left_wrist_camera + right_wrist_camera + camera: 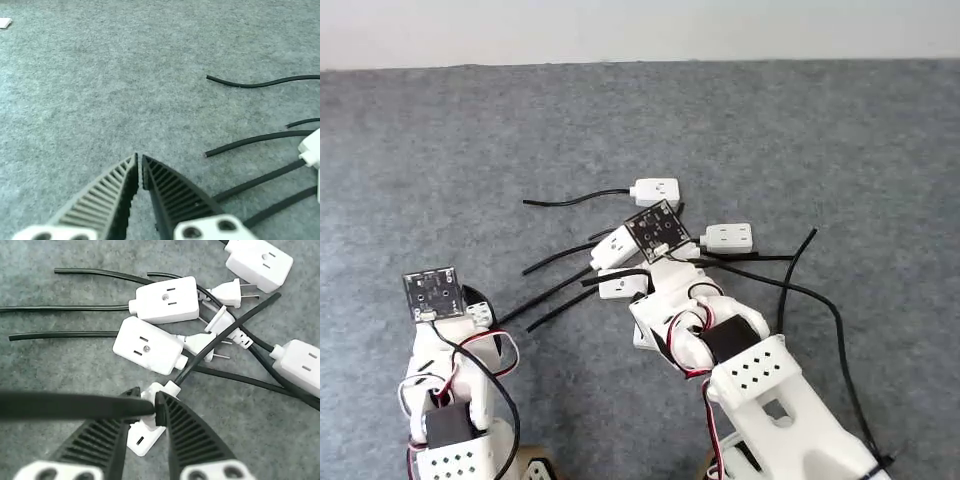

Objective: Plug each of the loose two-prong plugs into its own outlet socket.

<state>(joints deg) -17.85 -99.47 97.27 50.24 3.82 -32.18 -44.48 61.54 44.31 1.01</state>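
Note:
My right gripper (147, 399) is shut on a thin black cord above a white outlet socket (144, 434) that lies on the carpet. Just beyond lie two more white sockets (147, 346) (165, 300) with cords. Three loose two-prong plugs (227, 292) (220, 320) (200, 344) lie tangled beside them. Two further sockets (257, 259) (300, 362) sit farther out. In the high view the sockets cluster (620, 265) at the table's middle under the right arm (655, 230). My left gripper (139, 160) is shut on nothing, low over bare carpet.
Black cords (810, 290) loop across the grey carpet to the right of the right arm, and others (555, 285) trail to the left toward the left arm (432, 292). Loose cord ends (260, 82) lie ahead of the left gripper. A blurred cord (70, 405) crosses close to the right wrist camera.

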